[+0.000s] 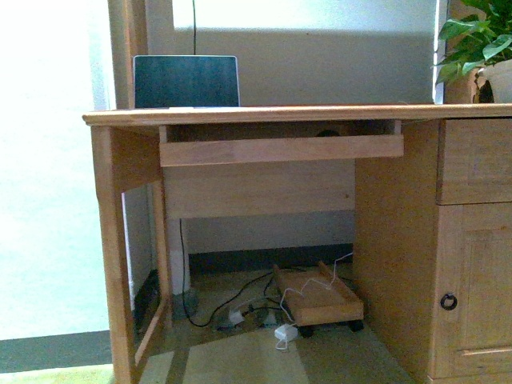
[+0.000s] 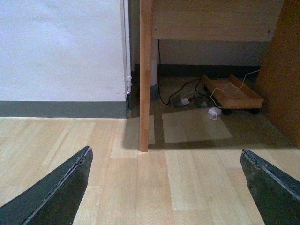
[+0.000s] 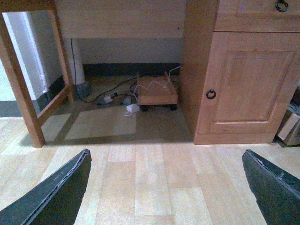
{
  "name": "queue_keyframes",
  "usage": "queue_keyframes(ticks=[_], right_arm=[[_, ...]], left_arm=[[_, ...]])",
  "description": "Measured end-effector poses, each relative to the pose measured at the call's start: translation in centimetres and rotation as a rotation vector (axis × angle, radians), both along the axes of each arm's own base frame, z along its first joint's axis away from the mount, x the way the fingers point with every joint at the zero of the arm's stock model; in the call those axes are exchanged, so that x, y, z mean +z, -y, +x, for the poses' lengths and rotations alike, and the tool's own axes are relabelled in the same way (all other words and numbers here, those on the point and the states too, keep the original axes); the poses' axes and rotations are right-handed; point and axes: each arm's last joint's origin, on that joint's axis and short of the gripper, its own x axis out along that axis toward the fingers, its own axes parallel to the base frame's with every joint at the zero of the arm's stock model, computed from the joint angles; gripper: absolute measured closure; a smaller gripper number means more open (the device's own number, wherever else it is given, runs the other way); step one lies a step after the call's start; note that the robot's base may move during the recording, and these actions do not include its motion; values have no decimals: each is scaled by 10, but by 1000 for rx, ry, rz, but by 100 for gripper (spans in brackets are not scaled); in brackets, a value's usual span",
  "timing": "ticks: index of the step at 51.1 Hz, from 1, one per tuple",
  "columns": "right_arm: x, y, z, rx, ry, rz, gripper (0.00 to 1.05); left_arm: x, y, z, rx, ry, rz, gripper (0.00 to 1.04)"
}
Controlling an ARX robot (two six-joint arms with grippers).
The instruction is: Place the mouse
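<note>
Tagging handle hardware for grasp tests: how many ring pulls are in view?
2. The door ring pull is on the cabinet door, near the edge beside the kneehole. The drawer ring pull is on the drawer above, partly cut off. Others may lie out of frame.

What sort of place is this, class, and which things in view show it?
Probably a home study or office corner. A light wooden desk with a pull-out keyboard tray carries a dark-screened silver laptop, and a white plug-in charger with its cable lies on the pale wood floor beneath.
</note>
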Motion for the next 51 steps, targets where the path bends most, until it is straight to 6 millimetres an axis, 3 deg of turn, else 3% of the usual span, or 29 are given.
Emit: queue_keyframes(ticks=[51], right_arm=[[0, 0, 0, 0, 0, 0, 7]], left_arm=[[0, 0, 0, 0, 0, 0, 8]])
